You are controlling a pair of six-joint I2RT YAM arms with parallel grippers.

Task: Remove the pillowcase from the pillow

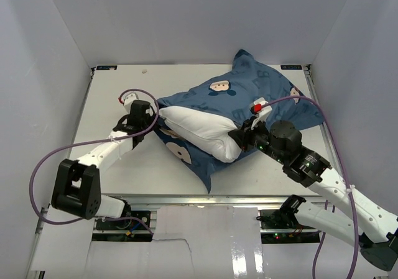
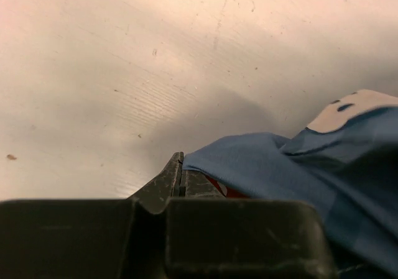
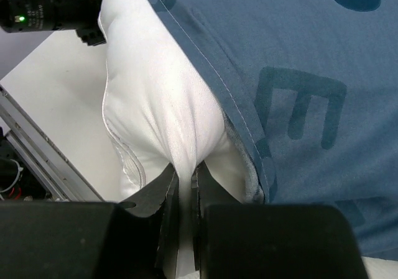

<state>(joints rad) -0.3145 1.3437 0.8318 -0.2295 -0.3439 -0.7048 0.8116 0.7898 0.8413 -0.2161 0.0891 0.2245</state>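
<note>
The blue pillowcase with mouse faces lies across the middle of the table. The white pillow sticks out of its open near-left side. My left gripper is at the case's left edge; in the left wrist view its jaws are closed with the blue hem caught at the tip. My right gripper is at the pillow's near right corner. In the right wrist view it is shut on a pinch of the white pillow, beside the case's stitched hem.
White walls close in the table on the left, back and right. Purple cables loop over both arms. The left arm's dark wrist shows past the pillow. The table's front rail runs close by.
</note>
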